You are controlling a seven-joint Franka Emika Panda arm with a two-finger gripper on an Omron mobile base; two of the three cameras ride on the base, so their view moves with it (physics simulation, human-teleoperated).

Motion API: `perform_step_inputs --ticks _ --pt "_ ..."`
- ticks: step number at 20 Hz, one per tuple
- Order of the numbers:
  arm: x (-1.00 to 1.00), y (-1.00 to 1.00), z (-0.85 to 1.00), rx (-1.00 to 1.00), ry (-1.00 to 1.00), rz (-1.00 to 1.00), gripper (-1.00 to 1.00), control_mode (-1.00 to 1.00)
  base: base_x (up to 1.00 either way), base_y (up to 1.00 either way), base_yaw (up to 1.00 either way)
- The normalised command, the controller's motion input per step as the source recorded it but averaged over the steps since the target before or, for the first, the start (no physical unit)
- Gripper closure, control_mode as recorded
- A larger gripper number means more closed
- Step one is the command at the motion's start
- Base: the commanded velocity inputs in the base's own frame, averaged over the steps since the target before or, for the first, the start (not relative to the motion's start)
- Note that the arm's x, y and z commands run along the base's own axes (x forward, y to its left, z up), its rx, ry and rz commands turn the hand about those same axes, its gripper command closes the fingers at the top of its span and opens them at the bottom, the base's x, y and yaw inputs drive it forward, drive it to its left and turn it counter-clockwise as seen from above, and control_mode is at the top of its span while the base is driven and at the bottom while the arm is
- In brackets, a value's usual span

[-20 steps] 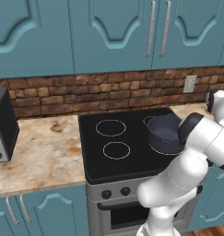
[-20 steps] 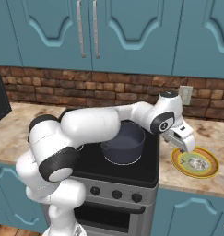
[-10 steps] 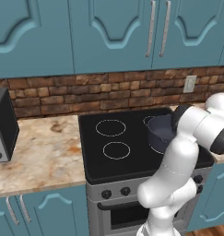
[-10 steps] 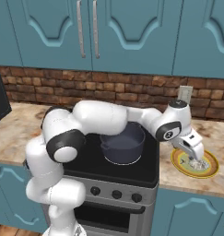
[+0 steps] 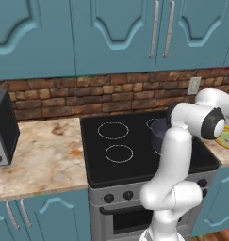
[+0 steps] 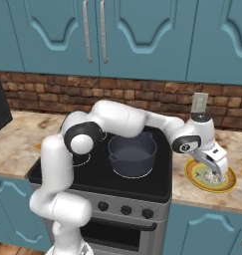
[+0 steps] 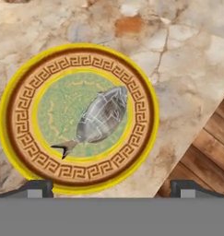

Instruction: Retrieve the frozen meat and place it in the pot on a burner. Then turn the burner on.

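From my remote station, I see the gripper (image 6: 215,172) poised above a yellow-rimmed plate (image 7: 145,97) on the marble counter (image 7: 196,69) to the right of the stove (image 6: 152,174). Its two dark fingertips (image 7: 37,188) stand wide apart at the bottom of the hand view, with nothing held between them. On the plate lies the frozen meat (image 7: 100,117), a grey fish with its dark tail pointing toward the lower left of the hand view, resting on the green centre inside a brown key-pattern band. In the right base view the same plate (image 6: 192,175) sits just beside the stove's right edge, the gripper directly over it (whether the fingers touch the plate I cannot tell). The pot (image 6: 132,154), deep and dark blue-grey, stands on the black cooktop, well apart from the fish and to its left. In the left base view the pot (image 5: 159,134) is partly hidden behind the white arm, and the edge of the plate (image 5: 227,139) shows at the right border.
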Motion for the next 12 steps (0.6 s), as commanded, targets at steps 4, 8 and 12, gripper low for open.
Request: perform_step_inputs --ticks 4,8,12 --pt "0.20 -0.11 -0.03 0.02 -0.01 0.00 -1.00 -1.00 0.00 0.00 0.00" --pt "0.10 -0.01 -0.13 0.00 0.00 0.00 -1.00 -1.00 0.00 0.00 0.00" --pt "0.27 -0.03 -0.35 0.00 0.00 0.00 -1.00 -1.00 0.00 0.00 0.00"
